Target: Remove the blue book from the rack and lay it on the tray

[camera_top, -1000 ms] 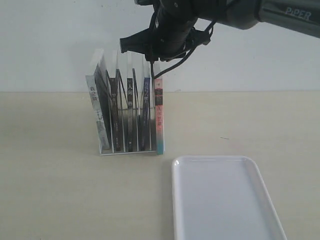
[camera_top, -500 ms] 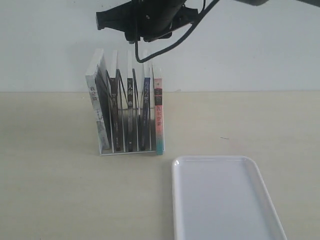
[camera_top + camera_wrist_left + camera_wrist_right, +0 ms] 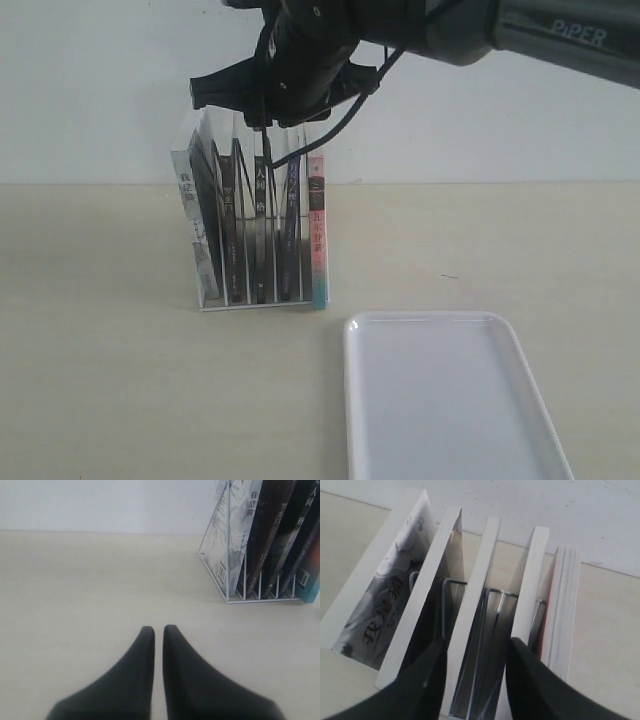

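The blue book (image 3: 292, 195) stands upright in the wire rack (image 3: 250, 300), second from the right, beside the pink-and-teal-spined book (image 3: 318, 235). Seen from above in the right wrist view, its white page edge (image 3: 537, 565) lies next to the pink-edged book (image 3: 565, 605). My right gripper (image 3: 255, 108) hovers just over the book tops, open. Its midpoint (image 3: 477, 642) is over the middle book (image 3: 482, 575), and one finger (image 3: 530, 675) overlaps the blue book's top edge. The white tray (image 3: 440, 330) lies bare at the front right. My left gripper (image 3: 158, 630) is shut and holds nothing, low over the table.
Two black-spined books (image 3: 258, 200) and a white-covered book (image 3: 185, 215) fill the other slots. The rack (image 3: 227, 587) stands at the edge of the left wrist view. A white wall runs behind the table. A small dark speck (image 3: 450, 277) marks the tabletop.
My right gripper has shifted left from above the blue and pink books to above the middle of the rack, rising briefly and then coming back down to the book tops.
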You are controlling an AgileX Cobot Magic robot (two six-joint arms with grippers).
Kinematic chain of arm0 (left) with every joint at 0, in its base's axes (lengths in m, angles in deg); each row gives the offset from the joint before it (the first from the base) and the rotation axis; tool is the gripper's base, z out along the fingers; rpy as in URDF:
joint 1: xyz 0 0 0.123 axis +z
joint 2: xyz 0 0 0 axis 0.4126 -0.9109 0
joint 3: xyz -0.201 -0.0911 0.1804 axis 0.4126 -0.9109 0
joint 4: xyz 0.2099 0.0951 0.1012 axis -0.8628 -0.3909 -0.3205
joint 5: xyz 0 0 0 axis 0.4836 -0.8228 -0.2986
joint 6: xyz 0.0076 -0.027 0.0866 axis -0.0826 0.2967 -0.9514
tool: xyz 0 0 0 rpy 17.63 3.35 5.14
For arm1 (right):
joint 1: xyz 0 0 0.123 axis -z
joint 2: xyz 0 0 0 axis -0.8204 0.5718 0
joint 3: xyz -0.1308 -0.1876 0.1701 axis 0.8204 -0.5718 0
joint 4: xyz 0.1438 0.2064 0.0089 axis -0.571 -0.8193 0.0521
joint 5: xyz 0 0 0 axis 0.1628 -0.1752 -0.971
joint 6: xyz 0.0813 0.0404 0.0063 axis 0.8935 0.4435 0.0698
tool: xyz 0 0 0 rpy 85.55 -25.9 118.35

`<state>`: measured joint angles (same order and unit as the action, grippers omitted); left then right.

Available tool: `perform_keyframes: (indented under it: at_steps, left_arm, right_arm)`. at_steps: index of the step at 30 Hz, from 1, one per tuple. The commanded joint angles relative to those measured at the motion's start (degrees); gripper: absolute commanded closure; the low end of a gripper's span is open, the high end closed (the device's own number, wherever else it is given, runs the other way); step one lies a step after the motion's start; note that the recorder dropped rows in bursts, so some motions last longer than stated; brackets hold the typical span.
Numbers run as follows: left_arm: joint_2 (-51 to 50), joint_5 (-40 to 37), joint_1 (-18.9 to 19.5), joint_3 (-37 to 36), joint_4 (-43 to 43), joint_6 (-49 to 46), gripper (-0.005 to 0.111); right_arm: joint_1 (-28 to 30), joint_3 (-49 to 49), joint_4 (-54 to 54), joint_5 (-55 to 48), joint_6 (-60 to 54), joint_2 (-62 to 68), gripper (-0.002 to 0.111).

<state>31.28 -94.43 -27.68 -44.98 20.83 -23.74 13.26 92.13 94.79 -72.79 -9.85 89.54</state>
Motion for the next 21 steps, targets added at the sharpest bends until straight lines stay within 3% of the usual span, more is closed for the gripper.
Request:
perform_keyframes:
  at_steps: [1,17,21]
  left_arm:
    - [0.2,0.2,0.2,-0.2,-0.2,0.5,0.101]
    - [0.2,0.2,0.2,-0.2,-0.2,0.5,0.101]
    - [0.2,0.2,0.2,-0.2,-0.2,0.5,0.101]
  right_arm:
    - [0.8,0.3,0.0,0.7,-0.2,0.3,0.070]
    - [1.6,0.3,-0.5,-0.3,-0.1,0.3,0.071]
    - [1.6,0.3,-0.5,-0.5,-0.2,0.3,0.084]
